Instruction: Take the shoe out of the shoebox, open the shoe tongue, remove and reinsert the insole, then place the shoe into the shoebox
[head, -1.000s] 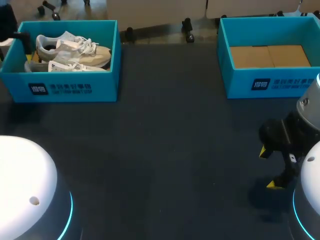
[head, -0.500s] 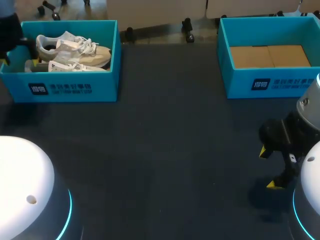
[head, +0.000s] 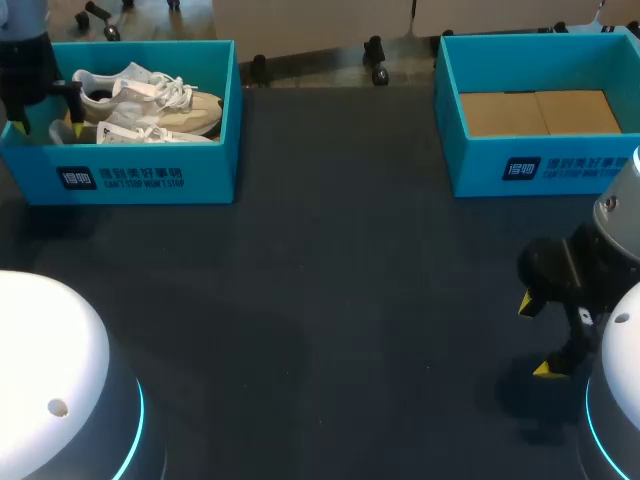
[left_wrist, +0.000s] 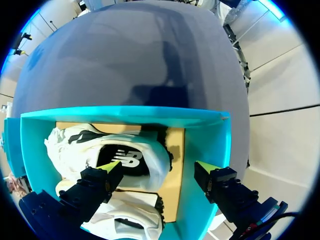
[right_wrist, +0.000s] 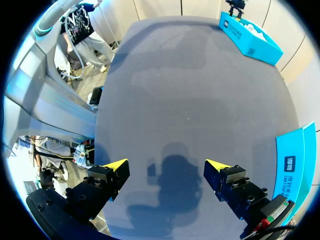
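- 2 pale shoes are lying in the blue shoebox at 10 o'clock on the table.
- the left gripper is hanging over that box's 9 o'clock end, fingers spread wide, grasping nothing.
- the right gripper is hovering above the table at 4 o'clock, fingers released.
- a second box is sitting at 2 o'clock.

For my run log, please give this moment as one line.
left fingers: open, above shoes in left shoebox | right fingers: open, above table | stage: no shoe taken out yet
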